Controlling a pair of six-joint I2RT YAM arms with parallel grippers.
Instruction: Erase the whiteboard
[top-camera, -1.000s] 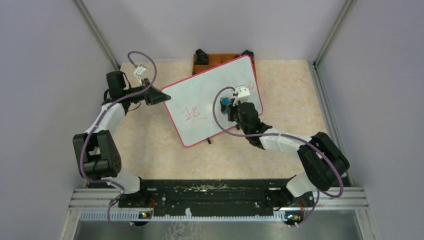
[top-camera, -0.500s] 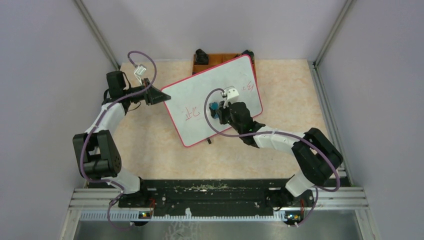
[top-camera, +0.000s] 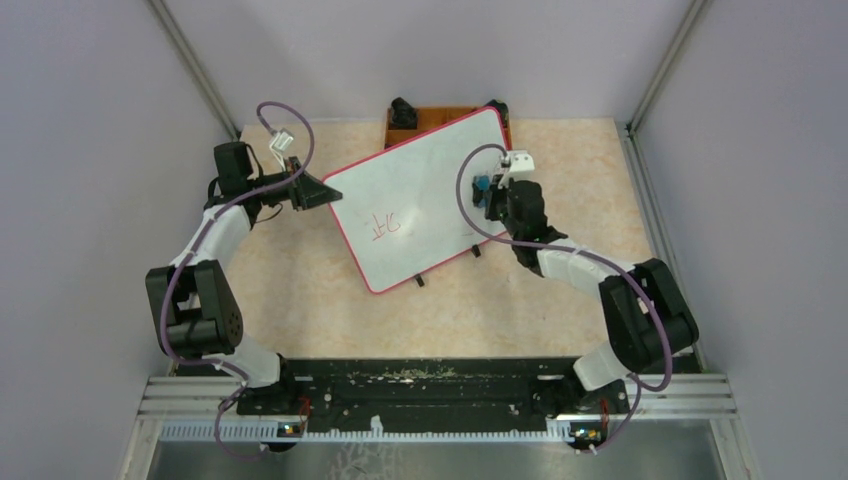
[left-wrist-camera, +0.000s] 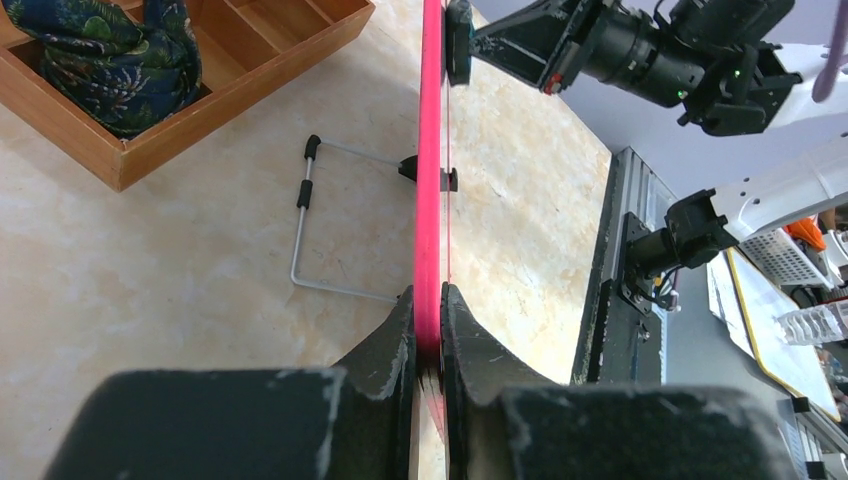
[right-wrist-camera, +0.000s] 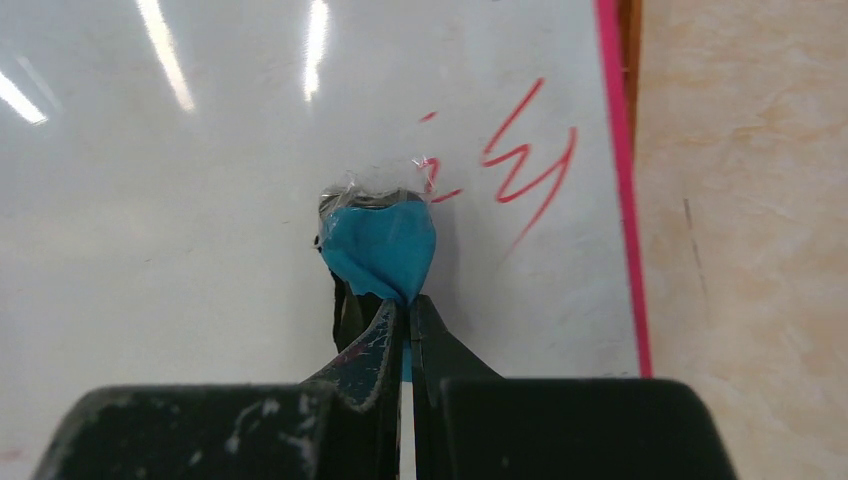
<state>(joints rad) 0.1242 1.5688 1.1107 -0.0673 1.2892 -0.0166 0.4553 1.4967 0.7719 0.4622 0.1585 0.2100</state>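
Note:
The whiteboard with its red rim stands tilted in the middle of the table. Red characters sit on its lower left; more red marks show near its right edge. My left gripper is shut on the board's left rim, seen edge-on in the left wrist view. My right gripper is shut on a blue eraser, which presses on the board just left of the red marks.
A brown wooden tray lies behind the board; in the left wrist view it holds a dark patterned cloth. A wire stand props the board's back. The black rail runs along the near edge.
My right gripper has swept the eraser from the board's middle up and right toward the marks near the right edge. The left gripper has kept its hold.

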